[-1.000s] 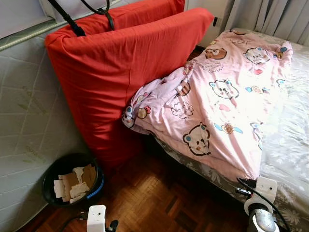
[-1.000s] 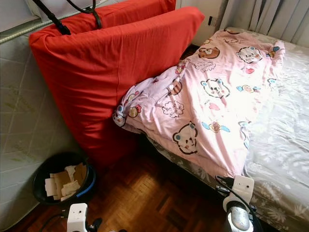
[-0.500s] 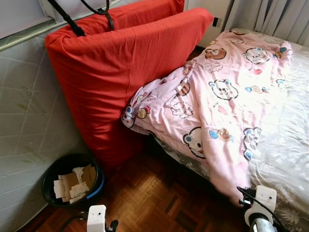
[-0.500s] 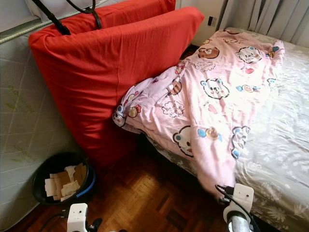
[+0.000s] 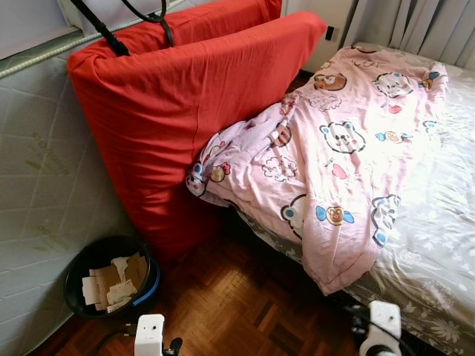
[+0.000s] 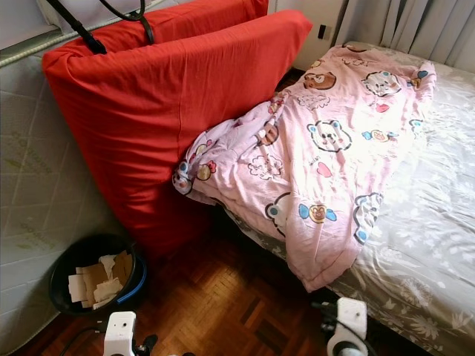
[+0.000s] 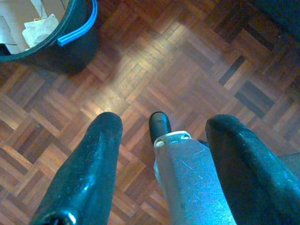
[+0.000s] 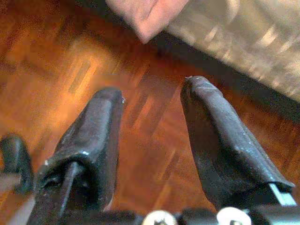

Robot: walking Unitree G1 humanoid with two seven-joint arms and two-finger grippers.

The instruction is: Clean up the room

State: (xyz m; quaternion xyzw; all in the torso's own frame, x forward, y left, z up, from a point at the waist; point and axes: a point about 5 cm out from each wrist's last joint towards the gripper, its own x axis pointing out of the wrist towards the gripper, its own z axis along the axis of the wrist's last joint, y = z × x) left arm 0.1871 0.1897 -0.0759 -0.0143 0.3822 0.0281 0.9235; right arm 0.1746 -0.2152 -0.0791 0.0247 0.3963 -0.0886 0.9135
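Down low over the brown wood floor (image 7: 154, 61): left gripper (image 7: 161, 154), fingers apart, holding nothing. Right gripper (image 8: 154, 140) low by the bed's edge, fingers apart too, nothing between them. Open floor in between, room to move. Black bin (image 5: 104, 278) with paper scraps on the left, by the wall. Pink bear blanket (image 5: 334, 170) on the bed (image 5: 438, 245), one corner hanging over the near edge. Big red cushion (image 5: 185, 111) leaning behind, touching the blanket.

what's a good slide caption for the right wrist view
Open right gripper above parquet floor, the pink blanket corner hanging off the bed ahead.
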